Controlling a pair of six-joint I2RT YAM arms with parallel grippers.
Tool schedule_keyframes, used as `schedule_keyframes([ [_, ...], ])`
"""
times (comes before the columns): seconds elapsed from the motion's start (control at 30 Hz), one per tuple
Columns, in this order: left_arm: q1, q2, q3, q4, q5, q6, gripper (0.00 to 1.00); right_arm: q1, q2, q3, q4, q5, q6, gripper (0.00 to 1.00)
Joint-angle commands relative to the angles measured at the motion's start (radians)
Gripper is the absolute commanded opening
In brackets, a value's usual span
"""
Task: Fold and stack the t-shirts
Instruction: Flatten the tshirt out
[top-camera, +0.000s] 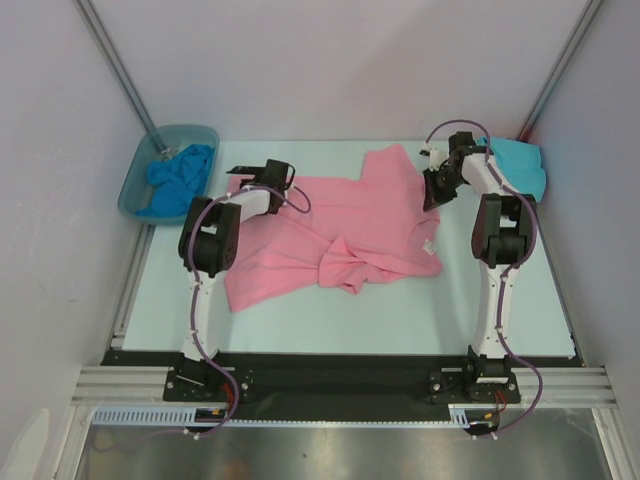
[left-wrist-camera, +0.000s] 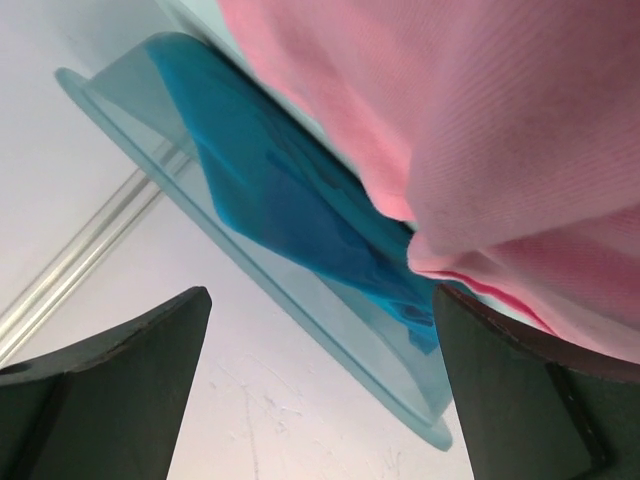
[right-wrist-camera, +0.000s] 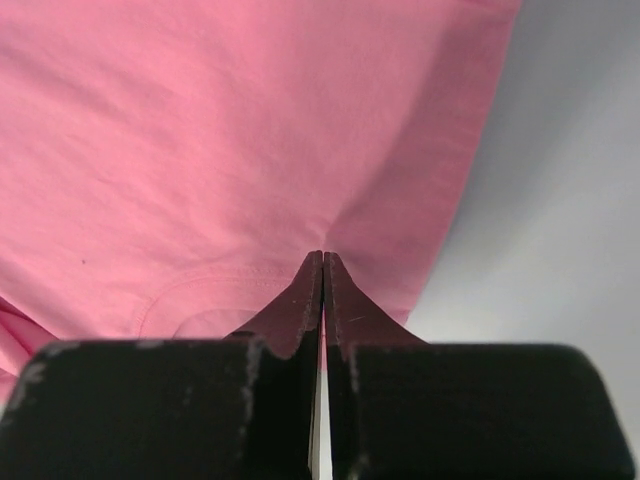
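Nearest the arm bases: bare strip of pale table (top-camera: 400, 320).

Just beyond, mid-table, between the two arms: pink t-shirt (top-camera: 300, 250).
- Spread mostly open, one layer in places, doubled in others.
- Long axis running roughly left to right.
- Plain light pink, single colour, soft and matte; fine knit visible close up.
- Near-left portion lying flat. Near-middle bunched into a rumpled fold.
- Small white label (top-camera: 430, 246) at the right edge.
- Collar end versus hem end: cannot tell.

Mid-depth, right side: right gripper (right-wrist-camera: 323, 262) at the shirt's far-right edge.
- Clenched fully, fingers pressed flat together.
- Pinch of pink cloth puckered at the tips, creases fanning out from them.
- Grey table surface just beside the cloth edge.

Mid-depth, left side: left gripper (left-wrist-camera: 320, 295) at the shirt's far-left edge, aimed toward the back-left corner.
- Released, fingers splayed wide, nothing between them.
- Pink cloth bulging close by the right finger; touching or apart, cannot tell.

Far left corner: tub (top-camera: 135, 190), translucent grey-blue, holding a crumpled blue t-shirt (top-camera: 180, 180), brighter and deeper than the tub wall.

Far right corner: turquoise t-shirt (top-camera: 522, 165), heaped behind the right arm, partly hidden by it, well apart from the pink one.
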Motion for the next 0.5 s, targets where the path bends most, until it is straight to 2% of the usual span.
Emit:
schedule_keyframes([
  [0.0, 0.001, 0.054, 0.008, -0.199, 0.097, -0.124, 1.00, 0.003, -0.017, -0.023, 0.010, 0.019, -0.010, 0.00],
  [0.2, -0.022, -0.004, 0.079, -0.267, 0.215, -0.286, 1.00, 0.003, 0.000, -0.023, 0.018, 0.037, -0.015, 0.00],
  [0.3, -0.031, -0.010, 0.057, -0.276, 0.243, -0.291, 1.00, 0.003, 0.007, -0.017, 0.024, 0.053, -0.032, 0.00],
  [0.47, -0.031, 0.024, 0.031, -0.279, 0.199, -0.241, 1.00, -0.004, 0.021, 0.009, 0.021, 0.065, -0.047, 0.00],
])
